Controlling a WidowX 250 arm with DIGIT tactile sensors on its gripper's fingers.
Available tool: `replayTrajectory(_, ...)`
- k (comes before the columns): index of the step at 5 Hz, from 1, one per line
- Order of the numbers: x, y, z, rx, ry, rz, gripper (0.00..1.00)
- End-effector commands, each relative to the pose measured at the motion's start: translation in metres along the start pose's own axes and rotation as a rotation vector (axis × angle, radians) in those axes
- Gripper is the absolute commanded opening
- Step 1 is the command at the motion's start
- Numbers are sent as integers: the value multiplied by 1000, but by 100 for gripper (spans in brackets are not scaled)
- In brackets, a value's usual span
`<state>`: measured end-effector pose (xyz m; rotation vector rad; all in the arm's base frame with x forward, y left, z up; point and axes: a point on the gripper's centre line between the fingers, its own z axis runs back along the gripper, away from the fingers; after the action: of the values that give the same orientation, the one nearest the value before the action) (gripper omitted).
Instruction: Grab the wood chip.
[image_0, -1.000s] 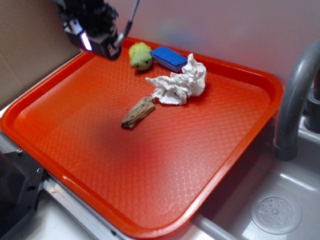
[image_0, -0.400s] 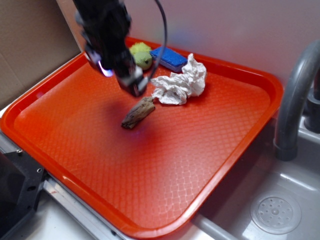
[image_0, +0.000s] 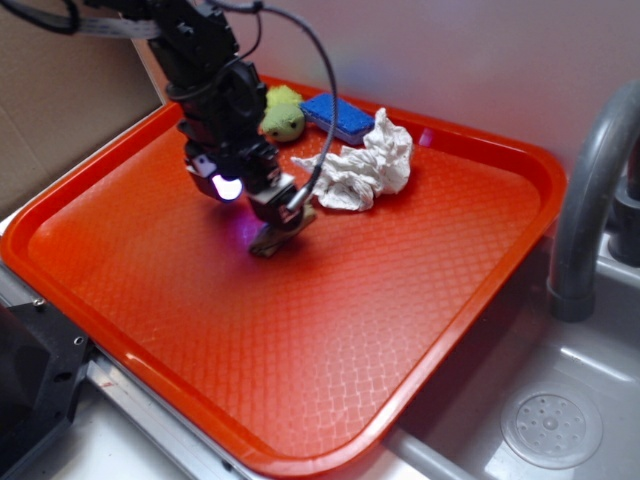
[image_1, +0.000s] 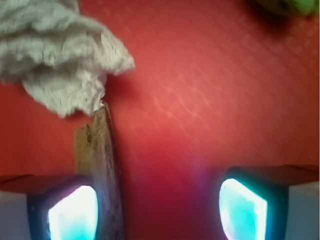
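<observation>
Brown wood chip (image_1: 97, 165) between spread fingers of hand (image_1: 157, 210), against left finger (image_1: 72, 212); not clamped.

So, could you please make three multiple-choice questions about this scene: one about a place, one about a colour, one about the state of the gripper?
1. Where does the wood chip lie in the wrist view?
A. beside the gripper's left-hand finger
B. midway between both fingers
C. on the green lump

2. What colour is the tray?
A. blue
B. orange-red
C. white

3. How is the gripper?
A. shut on the crumpled paper
B. out of sight
C. open, low over the chip

Answers: 1 A, the chip runs along the finger at the picture's left. 2 B, its textured floor is orange-red. 3 C, bare tray shows between the fingers.
</observation>
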<state>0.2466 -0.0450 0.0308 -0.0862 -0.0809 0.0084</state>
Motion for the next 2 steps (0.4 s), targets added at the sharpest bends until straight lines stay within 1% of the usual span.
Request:
replayTrajectory(1,-4,1,-11,55,3,-57,100)
replayTrajectory(2,-4,0,-13,73,4,-61,100)
